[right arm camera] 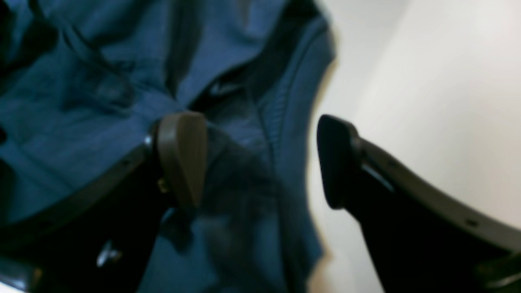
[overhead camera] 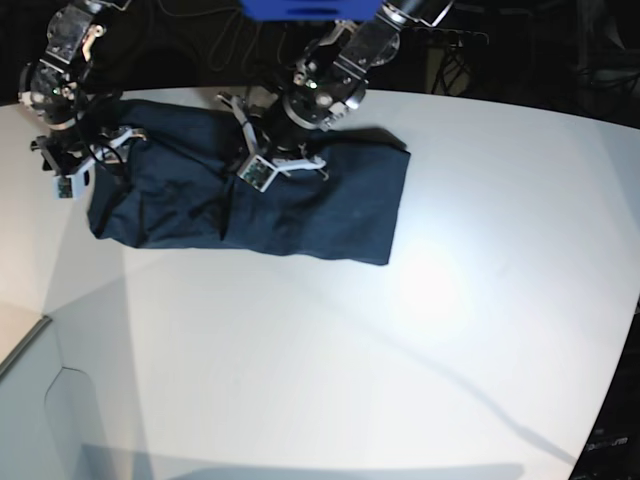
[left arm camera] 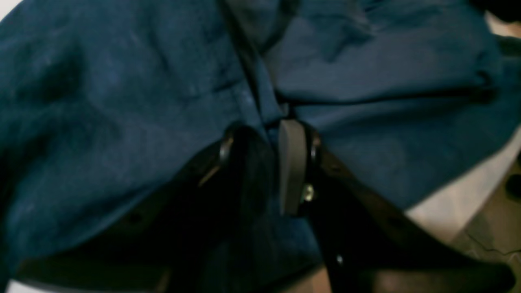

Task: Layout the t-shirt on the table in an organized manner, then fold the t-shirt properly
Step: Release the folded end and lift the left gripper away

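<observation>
The dark navy t-shirt (overhead camera: 260,200) lies wrinkled in a long band across the far left of the white table (overhead camera: 400,340). My left gripper (left arm camera: 268,126) is shut on a raised fold of the t-shirt (left arm camera: 122,122), near the middle of the band. Its arm (overhead camera: 320,90) reaches in from the far edge. My right gripper (right arm camera: 256,158) is open over the shirt's left end, one pad (right arm camera: 183,154) above the cloth (right arm camera: 101,101) and the other pad (right arm camera: 333,162) above bare table (right arm camera: 439,89). A ribbed hem runs between them.
The table's curved far edge runs behind both arms, with dark clutter and cables beyond it. A blue object (overhead camera: 310,8) hangs at the top centre. The table's front left corner drops to grey floor (overhead camera: 30,400).
</observation>
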